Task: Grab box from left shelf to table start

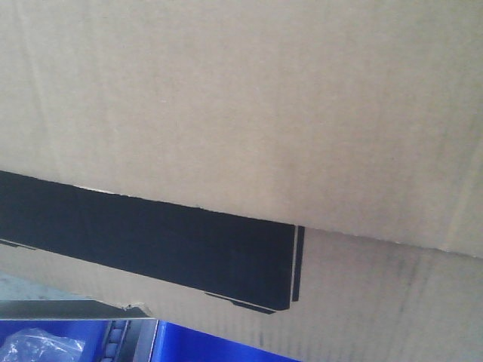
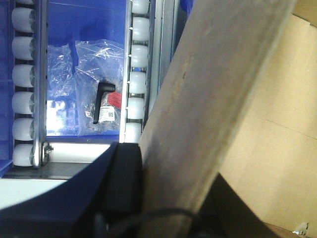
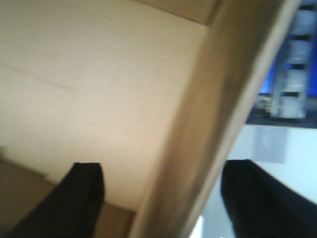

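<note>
The box [image 1: 241,98] is leaning tipped by the left shelf [image 1: 60,309], not resting on the table yet, with the right gripper [image 3: 163,171] sitting around one wall and the left gripper [image 2: 143,198] around another; I cannot tell if their fingers are squeezing.

Clear bags with small parts inside

Two crinkly clear plastic bags [image 2: 62,74] lie side by side. The right-hand one holds a bent black handle [image 2: 102,101] with a red and white label [image 2: 112,108] touching it. In the front view, another crumpled clear bag [image 1: 38,348] shows at the bottom left corner.
</note>
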You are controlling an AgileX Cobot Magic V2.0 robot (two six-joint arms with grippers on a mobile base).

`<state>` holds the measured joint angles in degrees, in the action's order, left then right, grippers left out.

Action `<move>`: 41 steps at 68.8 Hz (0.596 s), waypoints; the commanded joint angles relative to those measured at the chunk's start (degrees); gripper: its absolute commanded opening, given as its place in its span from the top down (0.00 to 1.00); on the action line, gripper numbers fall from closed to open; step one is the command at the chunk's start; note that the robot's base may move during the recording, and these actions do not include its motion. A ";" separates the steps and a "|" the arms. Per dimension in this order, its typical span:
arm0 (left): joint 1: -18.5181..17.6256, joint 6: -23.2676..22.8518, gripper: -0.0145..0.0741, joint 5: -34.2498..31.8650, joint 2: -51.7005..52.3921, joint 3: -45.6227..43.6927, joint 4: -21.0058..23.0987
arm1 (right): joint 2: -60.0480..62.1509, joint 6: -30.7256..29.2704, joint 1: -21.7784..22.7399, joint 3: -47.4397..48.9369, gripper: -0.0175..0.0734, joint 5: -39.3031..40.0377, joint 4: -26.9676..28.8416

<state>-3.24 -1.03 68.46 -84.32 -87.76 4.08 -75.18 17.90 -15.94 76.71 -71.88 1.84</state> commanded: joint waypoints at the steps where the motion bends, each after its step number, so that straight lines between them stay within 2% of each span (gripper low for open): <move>1: -0.19 -2.89 0.88 -6.23 1.86 -1.63 1.33 | 0.54 0.40 -0.07 1.80 0.40 -3.48 -1.84; 8: -0.19 -2.68 0.88 -6.68 1.86 -1.63 1.33 | 0.54 0.40 -0.07 1.80 0.77 -1.95 -1.84; 12: -0.19 -2.39 0.88 -7.16 1.86 -1.63 1.33 | 0.54 0.40 -0.07 1.80 0.73 -1.65 -1.84; 18: -0.19 -2.25 0.91 -7.28 1.86 -1.63 1.33 | 0.54 0.40 -0.07 1.80 0.75 -0.80 -2.50; 22: -0.19 -0.61 0.95 -7.15 1.98 -1.63 1.44 | 0.54 0.40 -0.01 1.80 0.75 0.17 -2.69; 28: -0.34 0.65 0.95 -6.90 3.47 -1.63 1.97 | 0.54 -0.08 -0.01 1.80 0.75 2.21 -3.29; 37: -0.34 1.81 0.95 -5.88 7.64 -1.63 2.80 | 0.54 -4.65 -0.01 1.80 0.75 7.01 -3.52; 41: -0.34 2.32 0.95 -4.40 10.27 -1.50 4.62 | 0.54 -6.64 -0.01 1.80 0.75 9.32 -3.46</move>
<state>-3.36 0.40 68.24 -79.79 -87.20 4.47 -76.08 15.54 -15.98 76.71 -69.59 -0.56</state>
